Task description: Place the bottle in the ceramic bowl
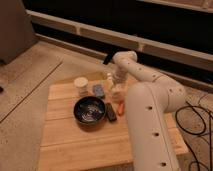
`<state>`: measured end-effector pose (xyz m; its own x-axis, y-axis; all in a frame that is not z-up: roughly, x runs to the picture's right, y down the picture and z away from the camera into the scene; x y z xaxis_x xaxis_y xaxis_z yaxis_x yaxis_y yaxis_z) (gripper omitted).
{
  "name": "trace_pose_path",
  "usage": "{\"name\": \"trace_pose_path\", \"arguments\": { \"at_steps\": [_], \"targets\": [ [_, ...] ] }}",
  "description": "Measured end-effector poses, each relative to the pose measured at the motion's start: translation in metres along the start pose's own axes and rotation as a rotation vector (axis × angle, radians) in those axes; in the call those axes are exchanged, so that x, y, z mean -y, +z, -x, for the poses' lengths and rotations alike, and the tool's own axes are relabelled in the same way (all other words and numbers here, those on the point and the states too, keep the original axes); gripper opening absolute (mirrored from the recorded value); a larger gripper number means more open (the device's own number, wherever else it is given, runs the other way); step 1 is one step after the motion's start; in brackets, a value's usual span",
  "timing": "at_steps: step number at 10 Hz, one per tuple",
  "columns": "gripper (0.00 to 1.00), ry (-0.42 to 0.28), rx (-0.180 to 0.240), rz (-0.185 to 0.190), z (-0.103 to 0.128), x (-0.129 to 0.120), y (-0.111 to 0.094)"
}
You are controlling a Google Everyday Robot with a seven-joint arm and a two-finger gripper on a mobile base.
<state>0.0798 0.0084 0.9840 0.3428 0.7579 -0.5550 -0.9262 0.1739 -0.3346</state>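
Observation:
The ceramic bowl (90, 110) is dark and glossy with a pale mottled inside, and sits on the wooden table (75, 145) left of centre. The small white bottle (109, 79) stands upright at the table's back edge, behind and to the right of the bowl. My gripper (116, 90) hangs down from the white arm (150, 115), right beside the bottle on its right. I cannot tell whether it touches the bottle.
A squat white jar (81, 85) stands behind the bowl on the left. A grey-blue item (99, 90) lies between jar and bottle. A black block (110, 111) and an orange item (120, 107) lie right of the bowl. Cables (197, 120) lie on the floor at right.

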Motion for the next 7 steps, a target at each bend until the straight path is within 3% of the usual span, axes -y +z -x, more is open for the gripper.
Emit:
{"name": "trace_pose_path", "arguments": {
  "at_steps": [2, 7],
  "targets": [
    [0.6, 0.011, -0.028, -0.001, -0.004, 0.005, 0.008],
    [0.08, 0.036, 0.035, 0.039, 0.015, 0.008, -0.02]
  ]
}}
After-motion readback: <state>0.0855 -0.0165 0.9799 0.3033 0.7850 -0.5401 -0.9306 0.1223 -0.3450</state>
